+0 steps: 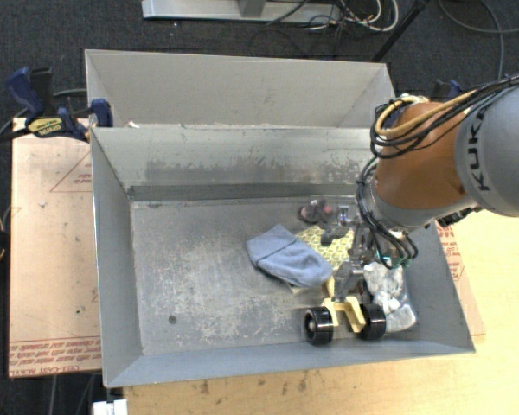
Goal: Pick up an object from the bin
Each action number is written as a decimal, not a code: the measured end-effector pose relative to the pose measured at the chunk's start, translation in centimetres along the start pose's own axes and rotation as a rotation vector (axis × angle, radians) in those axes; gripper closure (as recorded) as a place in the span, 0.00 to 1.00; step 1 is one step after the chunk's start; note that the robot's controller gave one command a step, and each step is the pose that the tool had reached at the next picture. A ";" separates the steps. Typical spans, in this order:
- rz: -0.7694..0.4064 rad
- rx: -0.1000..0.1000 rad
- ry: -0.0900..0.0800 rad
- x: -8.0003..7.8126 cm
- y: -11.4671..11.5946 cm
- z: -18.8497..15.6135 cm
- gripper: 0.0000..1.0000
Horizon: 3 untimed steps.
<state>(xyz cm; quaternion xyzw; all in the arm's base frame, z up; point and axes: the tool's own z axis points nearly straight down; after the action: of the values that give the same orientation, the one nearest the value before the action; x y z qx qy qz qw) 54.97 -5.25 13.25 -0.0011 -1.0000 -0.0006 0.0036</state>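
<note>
Approach step, apparently: the gripper (353, 264) hangs at lower right, just above a yellow toy with 2 black wheels (342, 318), beside a blue cloth (285, 259). Whether it is spread cannot be told. Next it likely needs to descend and close.

The bin (199, 266) is grey sheet metal, matt, its floor scuffed and speckled. Near its middle lies a blue-grey cloth (285, 258), soft and creased. Right of the cloth, a crumpled wrapper (389, 296) looks like shiny plastic film. Below the cloth, a toy (350, 312) has smooth yellow plastic and glossy black wheels. The arm's orange cover (415, 175), above and right of the cloth, is smooth and faintly glossy.
</note>
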 end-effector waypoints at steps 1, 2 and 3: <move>-0.001 0.001 -0.008 -0.2 0.0 -0.4 0.00; -0.329 0.002 -0.008 -5.6 1.2 5.4 1.00; -0.329 0.002 -0.008 -5.6 1.2 5.4 1.00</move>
<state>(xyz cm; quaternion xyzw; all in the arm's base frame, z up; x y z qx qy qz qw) 60.51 -4.03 7.79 0.1624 -0.9867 -0.0003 -0.0007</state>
